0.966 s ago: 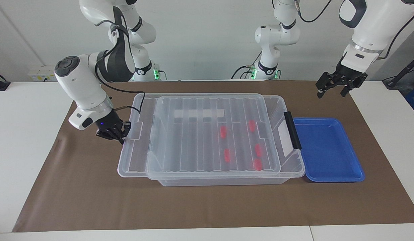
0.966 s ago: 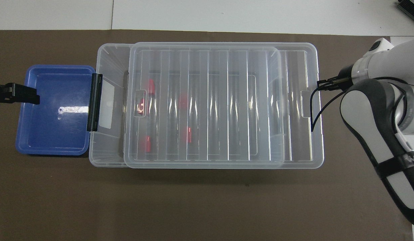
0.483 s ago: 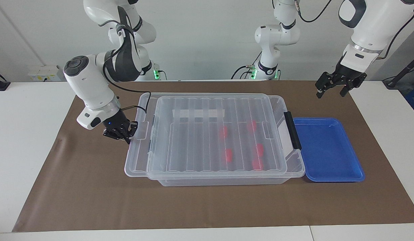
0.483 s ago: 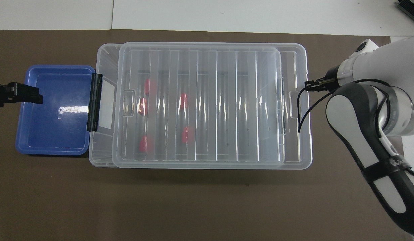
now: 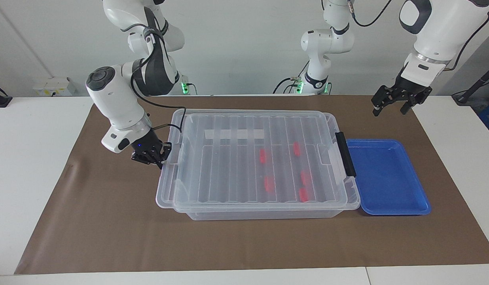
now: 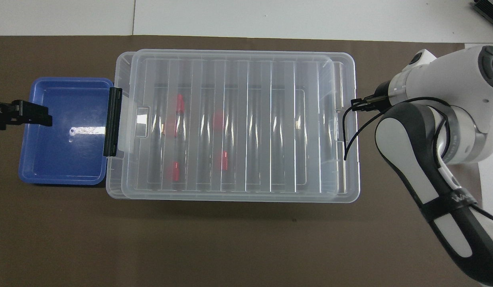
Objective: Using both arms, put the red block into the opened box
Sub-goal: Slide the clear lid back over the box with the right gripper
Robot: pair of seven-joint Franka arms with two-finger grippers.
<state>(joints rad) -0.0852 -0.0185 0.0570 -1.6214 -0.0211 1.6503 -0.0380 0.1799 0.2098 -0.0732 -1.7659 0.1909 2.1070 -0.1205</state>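
Note:
The box [image 5: 264, 215] [image 6: 113, 187] stands mid-table with its ribbed clear lid [image 5: 248, 158] [image 6: 238, 119] lying almost squarely over it. Several red blocks [image 5: 263, 155] [image 6: 180, 104] lie inside, seen through the lid, toward the left arm's end. My right gripper [image 5: 156, 156] [image 6: 356, 104] is shut and low, its tips against the lid's end edge at the right arm's end. My left gripper [image 5: 389, 111] [image 6: 43, 117] hangs open and empty in the air over the mat by the blue tray.
A shallow blue tray [image 5: 387, 178] [image 6: 63, 159] sits against the box's black end handle [image 5: 345, 154] at the left arm's end. A brown mat [image 5: 244, 245] covers the table under everything.
My right gripper has moved toward the left arm's end with the lid ahead of it, so the lid slid over the box. The left gripper has barely moved.

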